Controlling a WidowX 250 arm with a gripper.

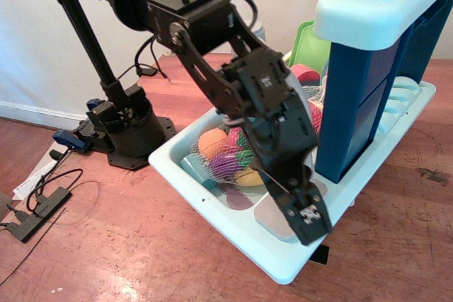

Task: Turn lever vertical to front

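Black robot arm (212, 54) reaching down from upper left over a pale toy sink tray (233, 235) on a reddish wooden floor (120, 245). Gripper (306, 218) low at the tray's near right side, tip angled down toward the near rim; finger spacing impossible to tell from this angle, jaws merged into one dark block. Nothing visibly held.

Net bag of plastic fruit (226, 155) lying in the tray's basin, orange, purple and green pieces showing through the mesh, partly hidden behind the arm's wrist. Flat pale grey base plate (272, 218) on the ledge beside the basin just left of the gripper, touching or nearly touching it. Lever not discernible: the faucet's lower part masked by the gripper body, so its position cannot be told.

Blue cabinet block (368, 97) with a light turquoise top (382, 1) standing at the right, far end of the tray. Green plastic piece (311, 47) and a pink item (306, 73) visible behind the arm, near the cabinet. Black arm base (127, 132) bolted to the floor at left, cables (42, 192) and a small black box trailing toward the near left corner. White wall (42, 54) behind.
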